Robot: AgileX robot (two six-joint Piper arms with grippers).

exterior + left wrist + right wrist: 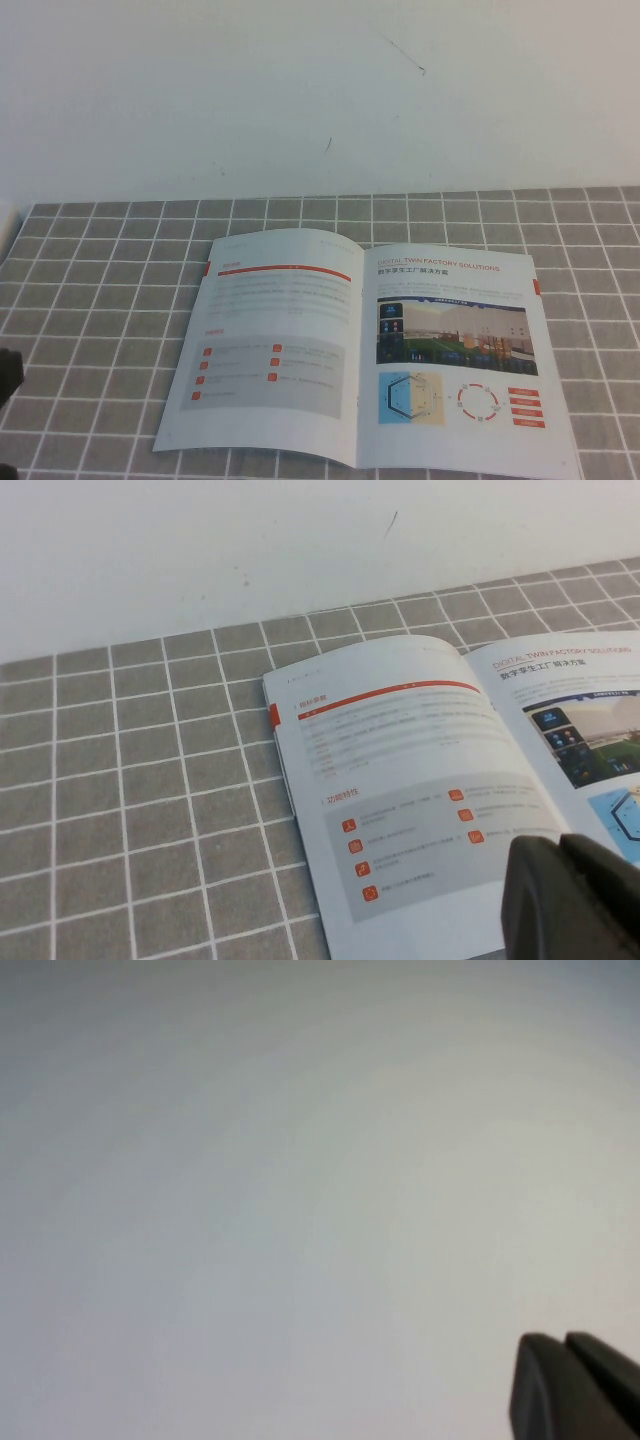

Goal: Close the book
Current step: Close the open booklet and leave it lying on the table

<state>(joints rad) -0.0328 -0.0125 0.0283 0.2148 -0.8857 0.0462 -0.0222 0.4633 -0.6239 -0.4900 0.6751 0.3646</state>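
Book [360, 350] open — left gripper [560, 858] closed near it, right gripper [565, 1352] closed before blank background [300, 1180] — both empty

The open book [360, 350] had smooth coated paper pages with a faint sheen. The counter [100, 260] beneath it was covered in matt grey cloth, checked with thin white lines and slightly grainy. The wall [300, 90] behind was matt white, plain except for a few thin dark marks. The left gripper [560, 848], off the book's left side, showed matt black plastic with its fingers pressed together. The right gripper [565, 1345], before a blank pale surface, looked the same.
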